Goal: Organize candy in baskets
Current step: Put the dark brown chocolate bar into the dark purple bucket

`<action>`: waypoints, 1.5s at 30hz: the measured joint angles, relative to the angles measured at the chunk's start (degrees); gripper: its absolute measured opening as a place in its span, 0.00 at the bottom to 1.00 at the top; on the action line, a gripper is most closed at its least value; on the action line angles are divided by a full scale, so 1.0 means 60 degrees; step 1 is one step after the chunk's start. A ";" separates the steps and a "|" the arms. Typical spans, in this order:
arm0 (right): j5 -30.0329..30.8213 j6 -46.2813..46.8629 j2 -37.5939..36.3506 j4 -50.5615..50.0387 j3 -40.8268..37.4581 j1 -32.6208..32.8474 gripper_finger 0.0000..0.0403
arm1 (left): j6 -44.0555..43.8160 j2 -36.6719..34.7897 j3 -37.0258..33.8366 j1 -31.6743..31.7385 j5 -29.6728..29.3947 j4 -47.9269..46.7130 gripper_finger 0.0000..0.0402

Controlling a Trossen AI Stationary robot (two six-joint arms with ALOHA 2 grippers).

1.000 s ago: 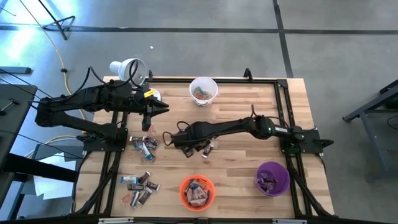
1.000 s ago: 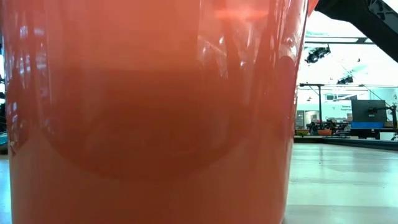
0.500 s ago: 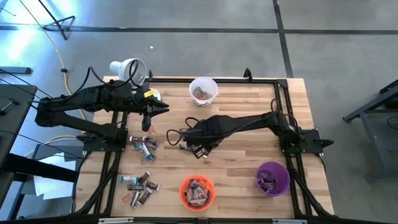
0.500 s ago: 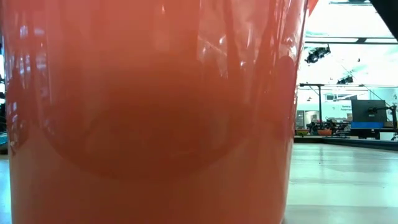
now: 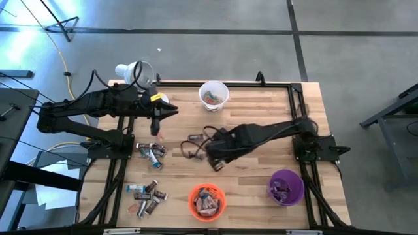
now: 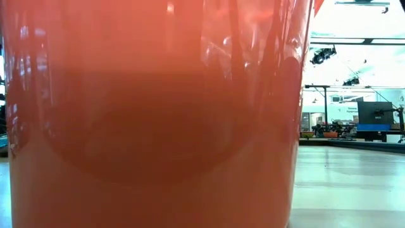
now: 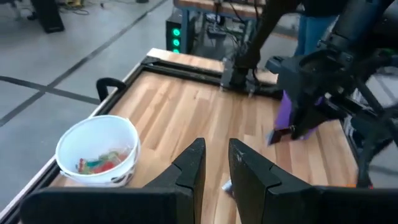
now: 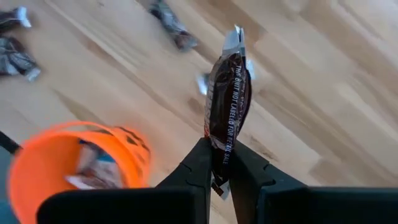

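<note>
Right gripper (image 8: pixel 221 163) pinches a dark brown candy bar (image 8: pixel 227 106) by one end; the fingers close tight on the wrapper and the bar sticks out past them, above the wood table (image 8: pixel 323 81). In the high view this gripper (image 5: pixel 217 161) sits mid-table, and the bar itself is too small to pick out there. The orange basket (image 8: pixel 68 158) is near, cut off by the frame edge, with a few wrapped pieces inside, blurred.

Left gripper (image 7: pixel 214 165) hovers over the far left part of the table, fingers nearly together with a narrow gap, nothing held. The white basket (image 7: pixel 98 151) is beside it with colourful pieces inside; what kind is hard to tell.

High view: orange basket (image 5: pixel 207 201) at the near edge, purple basket (image 5: pixel 286 186) near right, white basket (image 5: pixel 213 95) at the far edge. Loose candy lies in a cluster (image 5: pixel 150 152) under the left arm, another near the left front corner (image 5: pixel 147 196), and probably a couple of pieces (image 5: pixel 193 138) by the right gripper.

Low view is almost fully blocked by the orange basket's wall (image 6: pixel 152 114); no grippers visible there.
</note>
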 joint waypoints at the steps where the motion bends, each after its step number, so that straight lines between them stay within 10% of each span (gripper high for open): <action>1: 0.0012 0.0179 -0.0357 -0.0066 -0.0465 0.0071 0.07 | -0.0094 0.0001 0.0000 0.0000 -0.0048 0.0094 0.14; 20: -0.1822 0.4064 -0.4146 -0.0064 -0.5623 0.2707 0.07 | -0.0617 0.0008 0.0007 0.0000 -0.1444 0.3003 0.14; 38: -0.2529 0.4479 -0.4499 0.0428 -0.6241 0.4853 0.08 | -0.1242 0.0449 0.0007 0.0000 -0.2311 0.4042 0.14; 45: -0.2789 0.4026 -0.4499 0.0523 -0.6241 0.4892 0.24 | -0.1242 0.0604 0.0007 -0.0003 -0.2308 0.4098 0.14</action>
